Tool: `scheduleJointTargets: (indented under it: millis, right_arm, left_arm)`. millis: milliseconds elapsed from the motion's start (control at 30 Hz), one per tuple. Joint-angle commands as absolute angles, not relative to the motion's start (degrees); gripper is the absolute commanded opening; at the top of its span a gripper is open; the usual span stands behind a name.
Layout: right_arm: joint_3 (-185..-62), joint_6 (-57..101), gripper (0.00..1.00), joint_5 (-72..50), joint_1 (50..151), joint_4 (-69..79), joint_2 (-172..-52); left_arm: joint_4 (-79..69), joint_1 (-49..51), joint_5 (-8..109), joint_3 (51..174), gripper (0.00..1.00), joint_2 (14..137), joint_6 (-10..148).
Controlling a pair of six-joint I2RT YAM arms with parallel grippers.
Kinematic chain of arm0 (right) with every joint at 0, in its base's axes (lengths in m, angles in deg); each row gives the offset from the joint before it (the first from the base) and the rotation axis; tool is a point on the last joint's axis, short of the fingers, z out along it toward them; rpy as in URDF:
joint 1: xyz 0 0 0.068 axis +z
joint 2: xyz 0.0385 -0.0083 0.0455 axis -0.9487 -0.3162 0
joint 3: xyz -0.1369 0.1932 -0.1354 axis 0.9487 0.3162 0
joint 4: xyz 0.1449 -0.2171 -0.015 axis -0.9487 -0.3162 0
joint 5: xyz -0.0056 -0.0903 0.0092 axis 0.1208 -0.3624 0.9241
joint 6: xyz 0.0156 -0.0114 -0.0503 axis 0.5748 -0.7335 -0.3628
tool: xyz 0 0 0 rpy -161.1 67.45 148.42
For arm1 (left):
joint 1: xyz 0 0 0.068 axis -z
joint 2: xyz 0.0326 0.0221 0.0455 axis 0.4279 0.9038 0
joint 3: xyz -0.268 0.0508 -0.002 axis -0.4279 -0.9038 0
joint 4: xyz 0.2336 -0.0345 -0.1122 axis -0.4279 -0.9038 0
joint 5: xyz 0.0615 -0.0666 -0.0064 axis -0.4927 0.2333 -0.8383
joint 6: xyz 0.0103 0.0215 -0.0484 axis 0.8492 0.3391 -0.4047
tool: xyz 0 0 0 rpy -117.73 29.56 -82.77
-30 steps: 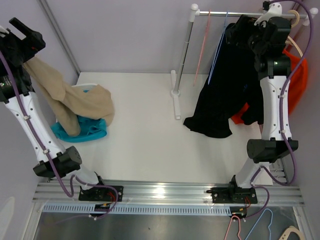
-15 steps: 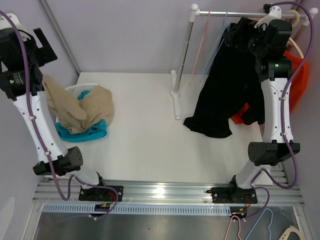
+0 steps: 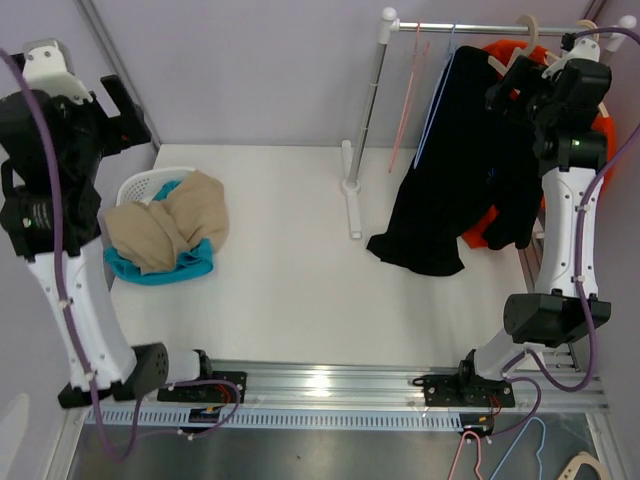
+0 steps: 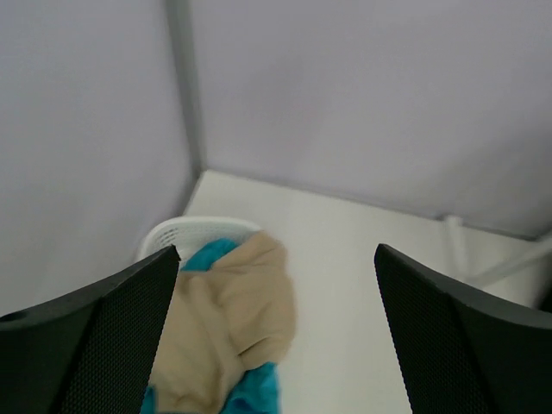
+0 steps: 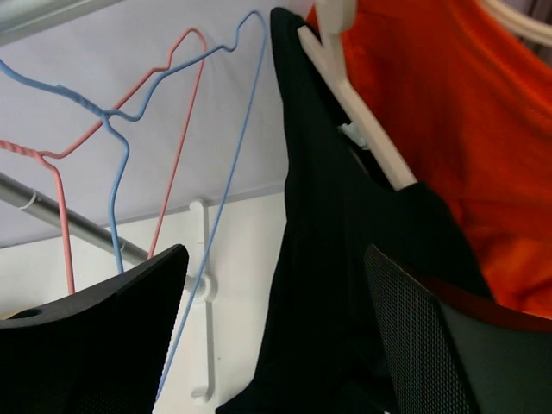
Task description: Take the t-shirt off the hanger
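My right gripper (image 5: 274,259) is spread wide, gripping nothing, just below the rail (image 3: 470,28). The black t-shirt (image 3: 455,170) hangs there on its white hanger (image 5: 362,112), so pulling it off is all ahead. Left gripper (image 4: 276,259), well left of the rail, is open and empty.

White basket (image 3: 138,184) at the far left of the bench (image 3: 300,270), heaped with a tan garment (image 3: 165,225) over a teal cloth (image 3: 188,263). Clothes rack (image 3: 372,90) at the far right, bare pink wire hanger (image 3: 406,95) and blue wire hanger (image 3: 432,110) on its rail, orange garment (image 5: 448,129) hanging further along.
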State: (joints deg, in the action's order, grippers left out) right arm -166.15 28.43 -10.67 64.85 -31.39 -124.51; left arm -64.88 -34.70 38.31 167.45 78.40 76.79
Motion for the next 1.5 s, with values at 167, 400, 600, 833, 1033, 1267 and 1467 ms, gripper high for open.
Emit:
scheduleJointTargets:
  millis: [167,400,600,833,1033,1267,1467]
  right_arm:
    - [-167.48,23.83,0.86,-7.01,60.32,-27.07,-122.09]
    - [-179.50,21.72,0.83,-2.98,59.09,-28.29,-131.48]
    - [-190.68,21.80,0.82,1.33,58.47,-28.74,-141.68]
    - [-193.15,24.70,0.77,3.09,57.68,-23.55,-146.52]
    - [-193.68,25.94,0.51,6.08,57.50,-20.92,-149.34]
    - [-192.89,27.34,0.34,9.51,57.59,-15.65,-150.22]
    - [-192.62,29.18,0.16,10.65,57.59,-10.81,-151.01]
  left_arm:
    - [-48.10,-15.20,54.47,146.69,0.99,65.29,68.14]
    - [-45.73,1.90,42.86,138.26,1.00,67.84,72.89]
    - [-40.63,5.42,44.78,131.93,0.99,67.14,72.89]
    - [-46.42,7.01,45.59,135.95,1.00,71.27,77.20]
    - [-43.28,7.01,44.08,133.26,1.00,68.91,77.11]
    - [-36.59,7.01,41.80,124.99,0.99,64.42,79.22]
    - [-34.74,7.01,39.07,121.73,0.99,62.30,80.45]
